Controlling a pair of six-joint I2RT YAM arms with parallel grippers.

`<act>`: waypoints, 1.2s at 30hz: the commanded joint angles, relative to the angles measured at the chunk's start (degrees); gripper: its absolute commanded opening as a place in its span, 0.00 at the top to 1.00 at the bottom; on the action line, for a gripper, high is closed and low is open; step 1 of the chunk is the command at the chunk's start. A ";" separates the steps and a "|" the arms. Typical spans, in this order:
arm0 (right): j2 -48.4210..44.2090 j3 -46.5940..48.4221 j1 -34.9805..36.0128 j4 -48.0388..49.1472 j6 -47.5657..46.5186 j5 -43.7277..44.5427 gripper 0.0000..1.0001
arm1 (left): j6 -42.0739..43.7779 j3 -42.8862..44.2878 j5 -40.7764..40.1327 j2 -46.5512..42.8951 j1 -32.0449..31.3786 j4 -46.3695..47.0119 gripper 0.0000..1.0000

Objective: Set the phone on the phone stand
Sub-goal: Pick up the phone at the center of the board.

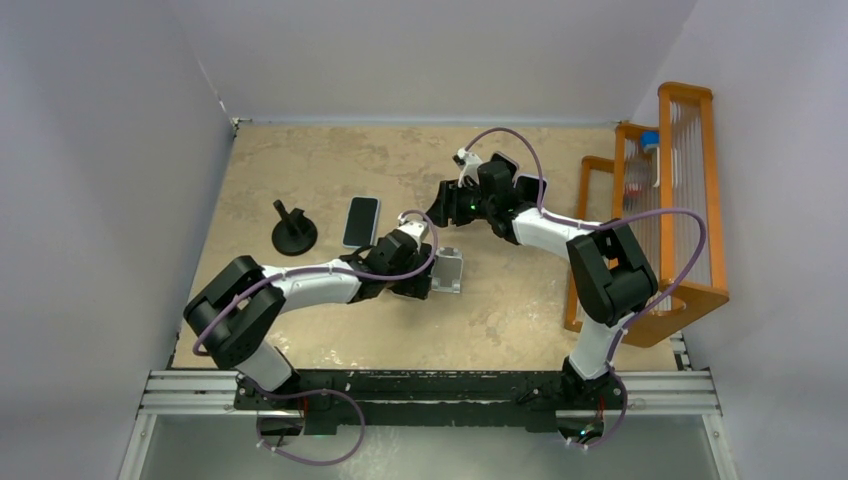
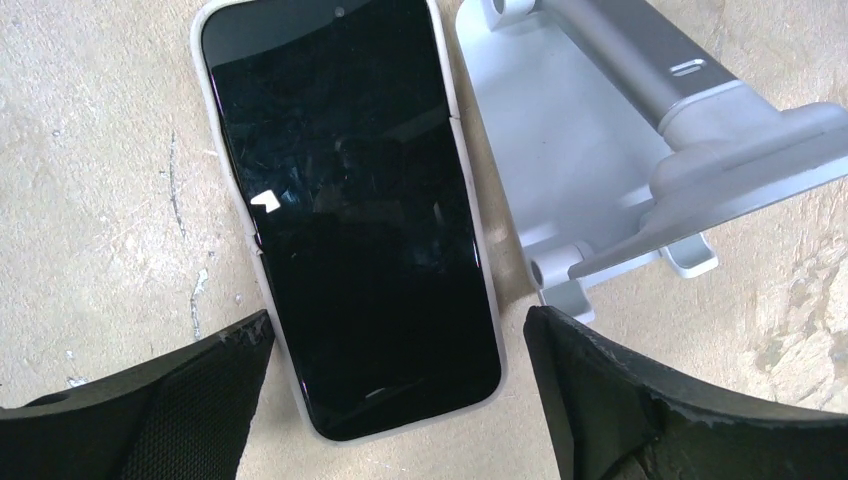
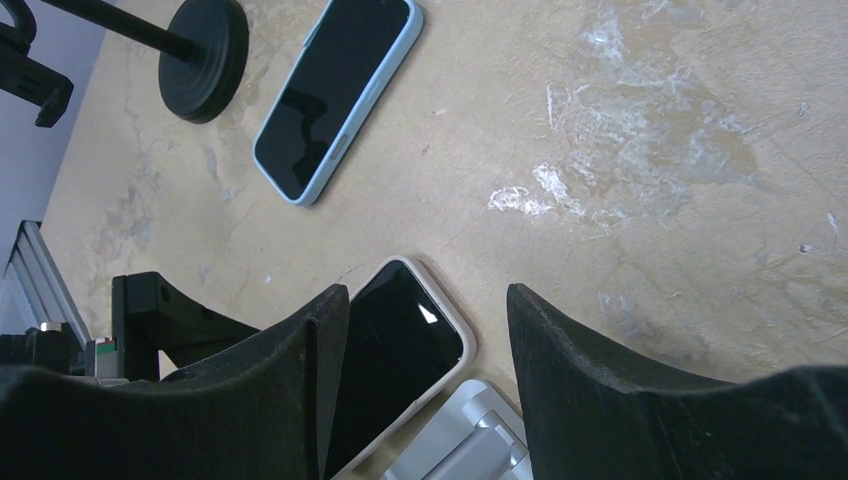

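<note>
My left pincer (image 2: pixel 397 325) hangs released astride the phone (image 2: pixel 350 210), flat on the tabletop (image 2: pixel 90 150) beneath it, stand (image 2: pixel 590 150) just right; right pincer (image 3: pixel 428 295) spread, empty. Grasping, lifting and seating all remain.

A robotics lab test cell: plain partition walls (image 1: pixel 100 150) box in the worktop (image 1: pixel 330 160), an aluminium mounting rail (image 1: pixel 200 390) at six o'clock.

Grey walls (image 1: pixel 100 150), mottled tan tabletop (image 1: pixel 330 160)

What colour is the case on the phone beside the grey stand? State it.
Off-white, on the black-screened phone; clearest in left wrist view.
</note>
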 commanded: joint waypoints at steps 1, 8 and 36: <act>-2.70 -0.30 -0.15 1.27 -0.82 -1.30 0.38 | -1.29 -0.82 2.21 3.70 -0.04 -2.52 0.04; -2.87 -0.25 -0.20 1.27 -0.58 -0.93 0.38 | -4.37 -1.14 -4.39 6.44 -1.04 -6.51 0.04; -3.61 -0.82 -1.30 1.54 -0.13 -1.32 0.39 | -10.70 -3.02 -3.86 15.62 -4.89 -9.01 0.30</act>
